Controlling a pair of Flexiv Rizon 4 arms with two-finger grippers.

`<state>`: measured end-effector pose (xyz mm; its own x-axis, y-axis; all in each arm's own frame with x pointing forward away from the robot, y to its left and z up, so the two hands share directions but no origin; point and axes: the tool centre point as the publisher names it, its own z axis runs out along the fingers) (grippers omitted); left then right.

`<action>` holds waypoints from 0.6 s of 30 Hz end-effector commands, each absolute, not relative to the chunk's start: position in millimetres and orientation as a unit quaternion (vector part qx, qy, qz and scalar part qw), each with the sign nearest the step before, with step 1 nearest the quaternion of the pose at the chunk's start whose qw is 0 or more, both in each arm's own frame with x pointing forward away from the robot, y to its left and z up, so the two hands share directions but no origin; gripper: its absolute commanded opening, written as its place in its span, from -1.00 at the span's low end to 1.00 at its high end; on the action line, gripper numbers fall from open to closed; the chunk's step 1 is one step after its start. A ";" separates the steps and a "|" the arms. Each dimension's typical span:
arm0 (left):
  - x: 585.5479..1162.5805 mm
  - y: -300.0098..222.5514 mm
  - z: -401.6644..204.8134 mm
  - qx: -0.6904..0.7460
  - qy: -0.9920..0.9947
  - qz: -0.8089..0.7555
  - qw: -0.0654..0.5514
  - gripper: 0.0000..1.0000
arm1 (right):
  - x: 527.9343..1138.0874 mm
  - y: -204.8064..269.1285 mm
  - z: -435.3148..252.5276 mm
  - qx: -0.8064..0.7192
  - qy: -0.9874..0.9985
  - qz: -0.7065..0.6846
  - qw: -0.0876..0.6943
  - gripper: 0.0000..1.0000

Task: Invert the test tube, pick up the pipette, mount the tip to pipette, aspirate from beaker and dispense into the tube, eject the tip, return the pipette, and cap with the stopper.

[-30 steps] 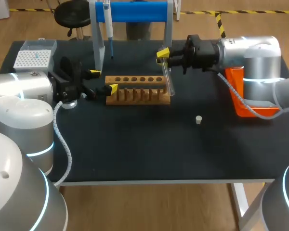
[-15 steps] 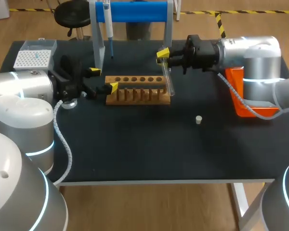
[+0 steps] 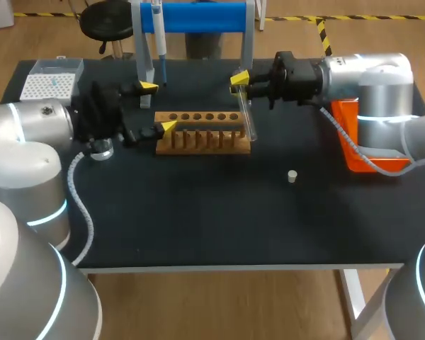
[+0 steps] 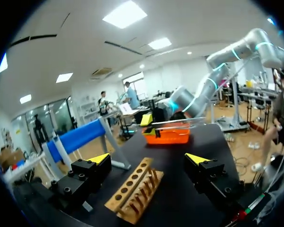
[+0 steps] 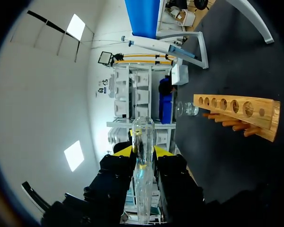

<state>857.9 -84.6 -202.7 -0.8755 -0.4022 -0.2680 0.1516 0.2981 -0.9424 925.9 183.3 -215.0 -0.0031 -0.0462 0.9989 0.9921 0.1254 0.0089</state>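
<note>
My right gripper (image 3: 242, 83) is shut on a clear glass test tube (image 3: 248, 115), held roughly level over the right end of the wooden rack (image 3: 202, 132). In the right wrist view the test tube (image 5: 143, 175) runs between the yellow tips of that gripper (image 5: 143, 151), with the rack (image 5: 236, 113) ahead. My left gripper (image 3: 157, 108) stands wide open at the rack's left end, holding nothing; its own view shows the gripper (image 4: 149, 158) over the rack (image 4: 135, 189). The pipette (image 3: 158, 35) hangs on the blue stand (image 3: 198, 15). A small white stopper (image 3: 292, 176) lies on the table.
A white tip box (image 3: 48, 86) sits at the back left corner. A glass beaker (image 3: 100, 149) stands under my left wrist. An orange holder (image 3: 354, 142) is at the right, beneath my right arm.
My left gripper has shifted toward the back, its upper fingertip now close to the blue stand's left leg. The right arm and the test tube have stayed still.
</note>
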 end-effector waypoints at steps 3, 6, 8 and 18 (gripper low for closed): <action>860.0 -85.2 -195.0 0.063 0.765 -0.586 0.259 1.00 | 925.3 183.5 -214.1 -0.456 -0.521 -0.480 0.539 -1.00; 859.7 -89.1 -193.7 0.058 0.756 -0.597 0.262 1.00 | 925.3 183.5 -214.1 -0.456 -0.521 -0.480 0.539 -1.00; 859.7 -89.1 -193.7 0.058 0.756 -0.597 0.262 1.00 | 925.3 183.5 -214.1 -0.456 -0.521 -0.480 0.539 -1.00; 858.8 -95.7 -189.4 0.161 0.676 -0.609 0.383 1.00 | 925.3 183.5 -214.1 -0.456 -0.521 -0.480 0.539 -1.00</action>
